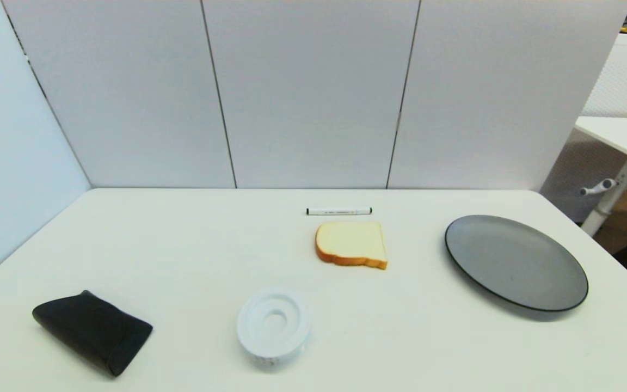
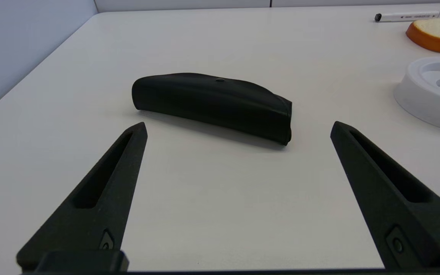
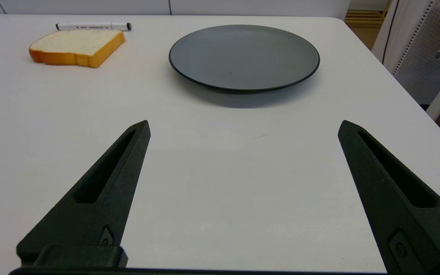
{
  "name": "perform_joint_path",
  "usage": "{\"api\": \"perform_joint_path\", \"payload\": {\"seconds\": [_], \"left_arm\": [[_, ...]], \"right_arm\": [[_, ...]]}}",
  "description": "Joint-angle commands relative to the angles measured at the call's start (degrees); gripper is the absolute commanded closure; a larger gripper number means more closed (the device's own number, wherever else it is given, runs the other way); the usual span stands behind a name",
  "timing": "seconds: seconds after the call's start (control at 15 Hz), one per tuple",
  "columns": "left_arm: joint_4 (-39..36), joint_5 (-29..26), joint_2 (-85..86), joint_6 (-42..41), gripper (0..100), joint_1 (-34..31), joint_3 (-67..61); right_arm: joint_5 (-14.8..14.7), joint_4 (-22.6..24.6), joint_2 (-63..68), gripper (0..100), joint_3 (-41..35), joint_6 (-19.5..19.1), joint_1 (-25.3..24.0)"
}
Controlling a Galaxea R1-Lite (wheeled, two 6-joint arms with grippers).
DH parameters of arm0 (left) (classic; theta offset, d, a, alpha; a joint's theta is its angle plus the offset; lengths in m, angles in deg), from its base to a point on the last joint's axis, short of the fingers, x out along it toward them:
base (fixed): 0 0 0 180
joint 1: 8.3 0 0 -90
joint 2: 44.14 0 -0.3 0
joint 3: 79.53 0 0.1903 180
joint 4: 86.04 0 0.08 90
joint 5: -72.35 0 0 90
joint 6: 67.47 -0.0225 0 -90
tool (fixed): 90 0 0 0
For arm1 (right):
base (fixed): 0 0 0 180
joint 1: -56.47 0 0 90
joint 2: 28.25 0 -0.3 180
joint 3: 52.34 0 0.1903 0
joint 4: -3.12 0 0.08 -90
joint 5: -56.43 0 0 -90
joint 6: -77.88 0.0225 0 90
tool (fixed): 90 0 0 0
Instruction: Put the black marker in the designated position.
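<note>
So the black marker point(image 1: 339, 211) is lying flat on the white bench point(image 1: 183, 245), just behind the bread slice point(image 1: 351, 244) on the far side and running along its back edge, close to it but not touching as far as I can see. Nothing is holding it. The dark grey plate point(image 1: 515, 261) sits well off to the right of the bread, and the white ring-shaped thing point(image 1: 273, 328) is nearer the robot than the bread, a bit to its left. The black folded pouch point(image 1: 93, 329) is way out left of the bread, near the front edge. Neither arm shows up in the head view. The left pincer point(image 2: 238, 128) has its fingers spread wide and holds nothing, low over the bench on the robot's side of the pouch. The right pincer point(image 3: 244, 126) is the same deal, wide apart and holding nothing, sitting on the robot's side of the plate with the bread and marker off beyond it.
</note>
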State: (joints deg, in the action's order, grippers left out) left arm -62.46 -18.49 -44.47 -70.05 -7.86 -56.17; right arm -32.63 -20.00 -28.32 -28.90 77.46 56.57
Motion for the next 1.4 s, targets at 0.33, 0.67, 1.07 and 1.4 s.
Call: {"api": "perform_joint_path", "payload": {"seconds": [0.33,0.67,1.07,1.4], "left_arm": [[0.0,0.1,0.3,0.0,0,0.0,0.0],[0.0,0.1,0.3,0.0,0,0.1,0.0],[0.0,0.1,0.3,0.0,0,0.1,0.0],[0.0,0.1,0.3,0.0,0,0.0,0.0]], "right_arm": [[0.0,0.0,0.1,0,0.0,0.0,0.0],[0.0,0.0,0.1,0,0.0,-0.1,0.0],[-0.6,-0.1,0.1,0,0.0,0.1,0.0],[-0.7,0.0,0.1,0,0.0,0.7,0.0]]}}
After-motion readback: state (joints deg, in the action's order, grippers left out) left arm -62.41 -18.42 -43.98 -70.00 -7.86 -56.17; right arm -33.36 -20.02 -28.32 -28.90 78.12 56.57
